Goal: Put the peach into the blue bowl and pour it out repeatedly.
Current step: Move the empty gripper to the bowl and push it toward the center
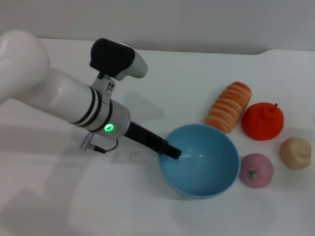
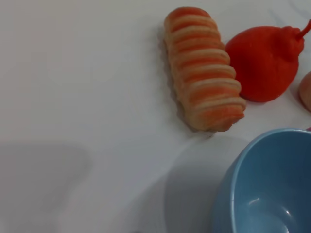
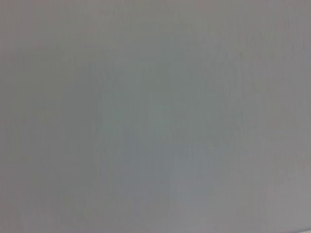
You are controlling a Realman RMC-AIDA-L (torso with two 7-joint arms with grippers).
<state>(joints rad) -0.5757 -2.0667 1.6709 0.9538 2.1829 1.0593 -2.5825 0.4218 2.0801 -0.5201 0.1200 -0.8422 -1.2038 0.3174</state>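
left gripper (image 1: 173, 153) jaws clamp the blue bowl (image 1: 206, 169) rim, peach (image 1: 256, 170) beside it.

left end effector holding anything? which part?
Yes: the left end effector clamps the blue bowl's near-left rim. The bowl is tilted and empty; the peach lies on the table beside it.

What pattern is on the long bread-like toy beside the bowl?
Orange and cream crosswise stripes on the long toy, clearest in the left wrist view.

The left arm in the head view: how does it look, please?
The left arm is glossy white and rounded, with black rings near the wrist, a glowing green ring light, a black-and-white camera housing on top and a thin dark cable below. Its left gripper is black and slender.
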